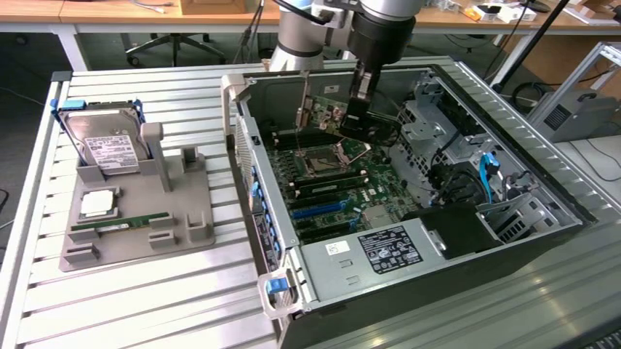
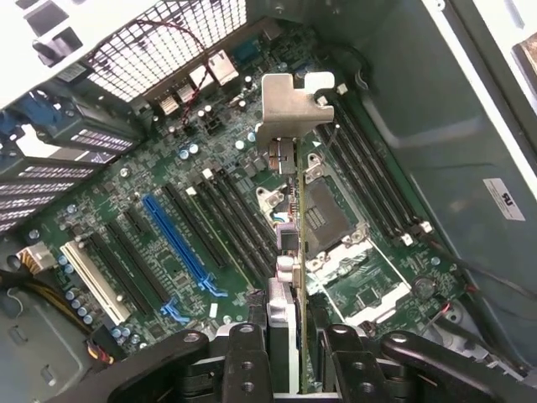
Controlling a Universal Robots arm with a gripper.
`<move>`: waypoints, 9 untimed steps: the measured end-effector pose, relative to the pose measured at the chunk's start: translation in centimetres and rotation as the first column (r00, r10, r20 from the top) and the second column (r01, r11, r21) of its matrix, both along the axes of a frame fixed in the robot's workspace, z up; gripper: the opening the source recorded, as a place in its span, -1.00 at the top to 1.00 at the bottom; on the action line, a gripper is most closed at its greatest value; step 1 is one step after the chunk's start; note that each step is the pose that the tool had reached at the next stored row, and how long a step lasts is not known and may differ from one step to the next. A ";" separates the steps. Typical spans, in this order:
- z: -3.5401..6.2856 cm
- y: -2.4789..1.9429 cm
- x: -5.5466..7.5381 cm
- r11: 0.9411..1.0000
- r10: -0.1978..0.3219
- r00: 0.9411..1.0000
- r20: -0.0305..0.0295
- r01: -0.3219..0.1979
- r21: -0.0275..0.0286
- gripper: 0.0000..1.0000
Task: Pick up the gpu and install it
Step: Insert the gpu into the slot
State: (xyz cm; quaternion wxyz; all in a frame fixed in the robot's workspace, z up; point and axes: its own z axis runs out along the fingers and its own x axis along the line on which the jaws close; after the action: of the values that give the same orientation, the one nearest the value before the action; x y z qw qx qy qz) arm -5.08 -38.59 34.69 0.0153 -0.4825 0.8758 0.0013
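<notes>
Silvery bracket end of gpu [image 2: 290, 109] is being pointed twd case rear [image 2: 168, 42], long axis over mobo [image 2: 109, 197]; card's being clamped by part-closed jaws of gripper [image 2: 289, 340].

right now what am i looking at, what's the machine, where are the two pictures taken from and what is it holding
The machine is a robot arm with a gripper at its tip. One picture comes from a camera off the arm; the other from a camera on its wrist, looking past the gripper. On the slatted metal table lies an open computer case, and on the exterior view's left a grey holder with a hard drive and a memory stick. The gripper is shut on the gpu, a thin card, above the motherboard, not yet in a slot.
</notes>
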 end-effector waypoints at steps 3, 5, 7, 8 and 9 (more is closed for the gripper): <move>-0.01 0.00 0.0 0.999 0.039 0.999 0.000 -0.039 0.000 0.40; -0.01 0.00 0.0 0.997 0.071 0.997 0.000 -0.071 0.000 0.40; -0.02 0.00 0.0 0.996 0.089 0.996 0.000 -0.089 0.000 0.40; -0.02 0.00 0.0 0.995 0.101 0.995 0.000 -0.101 0.000 0.40; -0.02 0.00 0.0 0.994 0.109 0.994 0.000 -0.109 0.000 0.40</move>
State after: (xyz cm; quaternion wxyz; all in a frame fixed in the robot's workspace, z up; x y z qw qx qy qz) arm -5.08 -38.59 34.67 0.0152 -0.5298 0.8480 0.0021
